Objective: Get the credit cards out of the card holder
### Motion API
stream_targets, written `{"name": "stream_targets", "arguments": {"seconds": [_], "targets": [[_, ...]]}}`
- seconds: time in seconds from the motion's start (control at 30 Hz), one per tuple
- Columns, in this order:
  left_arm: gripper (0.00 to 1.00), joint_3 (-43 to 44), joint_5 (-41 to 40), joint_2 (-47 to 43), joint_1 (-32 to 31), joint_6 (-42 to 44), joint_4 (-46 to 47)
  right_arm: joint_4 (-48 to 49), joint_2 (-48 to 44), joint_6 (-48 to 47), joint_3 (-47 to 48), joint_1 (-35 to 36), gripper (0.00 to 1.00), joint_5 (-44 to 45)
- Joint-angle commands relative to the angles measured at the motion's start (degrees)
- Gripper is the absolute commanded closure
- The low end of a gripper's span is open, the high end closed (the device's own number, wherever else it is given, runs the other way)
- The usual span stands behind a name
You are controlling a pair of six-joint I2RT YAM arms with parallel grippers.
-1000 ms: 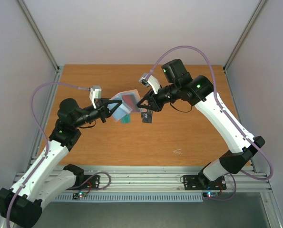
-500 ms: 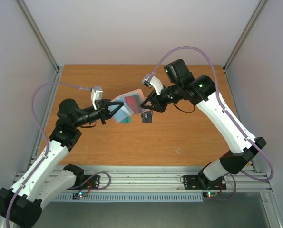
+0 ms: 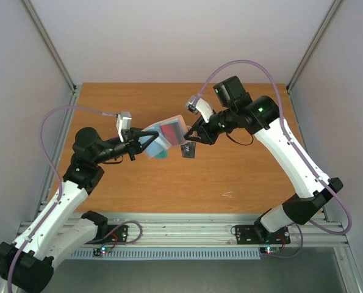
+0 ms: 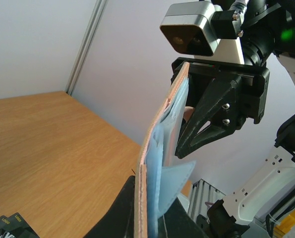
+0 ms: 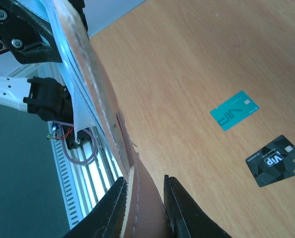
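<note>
**Top view.** Nearest the bases, the teal card and the black card lie flat on the table, at about 6 o'clock of the holder and already out of it. Above them the holder hangs open in the air between the arms, its long axis running from 8 to 2 o'clock. The left gripper is clenched on its 8 o'clock end. The right gripper straddles the 2 o'clock edge; whether it pinches the flap cannot be told. A red card shows in the far pocket, just beside the right gripper at its 10 o'clock, so the right arm is judged nearer for the coming pull.
</note>
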Motion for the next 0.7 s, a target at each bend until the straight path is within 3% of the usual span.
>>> {"name": "stream_targets", "arguments": {"seconds": [0.0,0.67], "targets": [[1.00,0.04,0.94,-1.13,0.14,0.47,5.02,-0.53,-1.07,-0.20,1.03,-0.33,0.80,1.69],[1.00,-0.39,1.09,-0.85,-0.93,0.99,5.19,4.69,2.21,3.30,2.22,2.23,0.71,-2.30]]}}
